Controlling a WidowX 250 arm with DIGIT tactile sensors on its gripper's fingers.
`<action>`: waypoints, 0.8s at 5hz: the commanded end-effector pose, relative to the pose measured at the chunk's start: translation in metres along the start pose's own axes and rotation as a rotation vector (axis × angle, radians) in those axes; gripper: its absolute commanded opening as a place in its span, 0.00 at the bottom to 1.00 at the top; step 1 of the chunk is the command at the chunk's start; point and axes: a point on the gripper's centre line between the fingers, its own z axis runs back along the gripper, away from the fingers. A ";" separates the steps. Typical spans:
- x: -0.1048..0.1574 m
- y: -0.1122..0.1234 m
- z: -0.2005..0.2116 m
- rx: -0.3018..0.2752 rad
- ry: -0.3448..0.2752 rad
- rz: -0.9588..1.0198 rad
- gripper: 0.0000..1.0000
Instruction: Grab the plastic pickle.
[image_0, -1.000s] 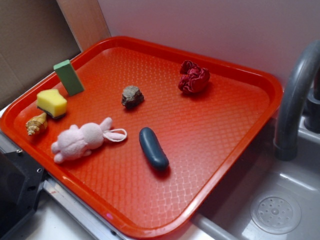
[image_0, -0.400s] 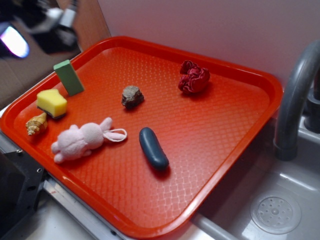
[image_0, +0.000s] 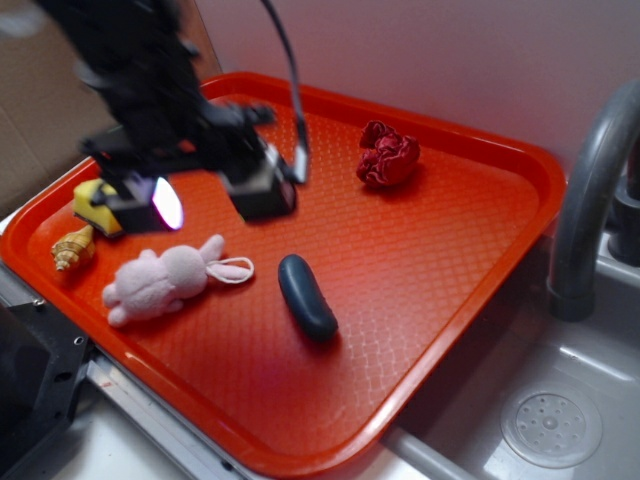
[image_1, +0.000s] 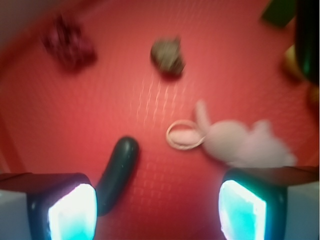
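Note:
The plastic pickle (image_0: 307, 297), dark blue-green, glossy and oblong, lies near the middle of the red tray (image_0: 450, 250). My gripper (image_0: 215, 200) hovers above the tray, up and to the left of the pickle, blurred by motion. It is open, with its two lit pads far apart and nothing between them. In the wrist view the pickle (image_1: 120, 170) lies beside the left finger (image_1: 72, 212), with the gripper (image_1: 157, 210) well above the tray floor.
On the tray are a pink plush bunny (image_0: 165, 280), a shell (image_0: 73, 248), a partly hidden yellow sponge (image_0: 95, 205), a crumpled red cloth (image_0: 387, 155) and a grey-brown rock (image_1: 167, 56). A grey faucet (image_0: 590, 190) and sink (image_0: 550, 420) lie to the right.
The arm has swung in from the upper left and now hangs over the tray, covering the rock and green block in the exterior view. The objects have not moved.

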 end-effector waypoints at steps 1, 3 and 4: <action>0.020 0.004 -0.005 -0.030 0.007 -0.035 1.00; 0.020 0.004 -0.005 -0.030 0.007 -0.035 1.00; 0.006 0.002 -0.033 -0.100 0.123 -0.004 1.00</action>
